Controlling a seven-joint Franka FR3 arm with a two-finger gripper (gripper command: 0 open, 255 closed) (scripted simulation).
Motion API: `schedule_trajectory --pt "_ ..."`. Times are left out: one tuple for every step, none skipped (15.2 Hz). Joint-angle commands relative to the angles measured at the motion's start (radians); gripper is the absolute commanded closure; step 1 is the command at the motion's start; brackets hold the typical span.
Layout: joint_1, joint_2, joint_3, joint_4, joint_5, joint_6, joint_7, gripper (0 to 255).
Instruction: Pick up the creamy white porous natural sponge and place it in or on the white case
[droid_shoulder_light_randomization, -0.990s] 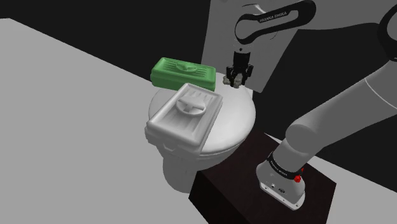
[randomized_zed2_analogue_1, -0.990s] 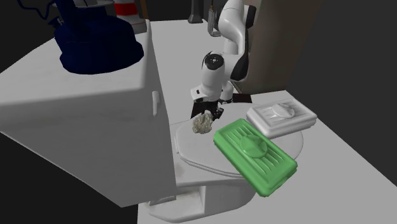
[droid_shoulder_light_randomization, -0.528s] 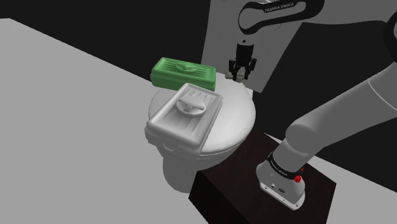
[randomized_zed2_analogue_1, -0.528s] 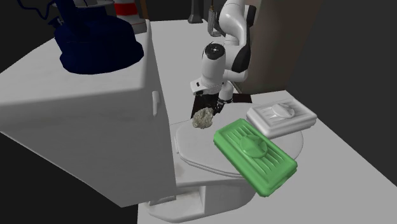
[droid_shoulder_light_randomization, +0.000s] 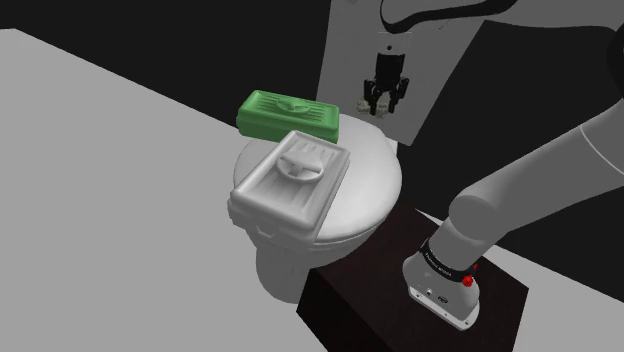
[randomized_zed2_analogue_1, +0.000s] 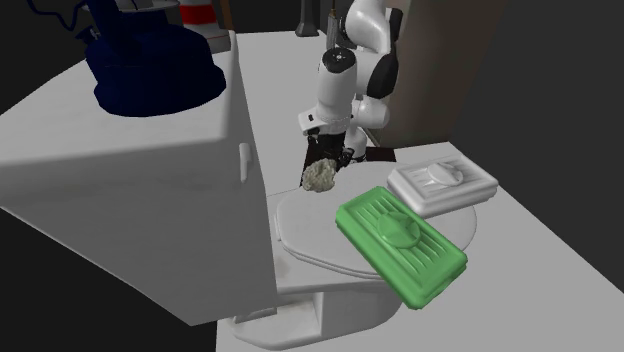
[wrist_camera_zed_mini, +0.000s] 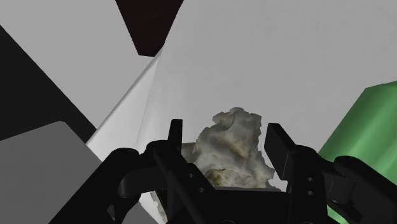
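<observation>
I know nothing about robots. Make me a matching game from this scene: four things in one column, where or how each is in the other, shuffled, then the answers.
1 sponge
2 green case
3 white case
4 gripper

A shut on something
B on the toilet lid, nearer the stand
C in the air above the lid
D on the lid, farther from the stand

Pairs: 1-C, 2-D, 3-B, 4-A

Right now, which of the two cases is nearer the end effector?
The green case; it lies beside the end effector, the white case farther off.
</observation>
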Motion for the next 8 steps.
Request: schedule_trajectory --pt "0.0 -0.002 0.001 0.026 0.0 -0.028 -0.002 255" --pt "0.0 -0.003 0.001 0.039 0.001 -0.042 -0.003 255" --pt "0.0 -0.003 0.001 0.052 0.001 -0.055 -0.003 255" --pt "0.0 -0.004 0.001 0.065 0.001 -0.069 -0.004 255" --pt "0.0 -0.004 0.002 0.078 0.001 -0.082 -0.005 255" --pt "0.0 -0.003 0.002 0.092 0.001 -0.095 -0.006 255" --pt "0.0 -0.003 0.002 0.106 0.001 -0.109 -0.007 255" --pt "0.001 -0.002 0.002 0.12 0.002 -0.122 -0.008 255"
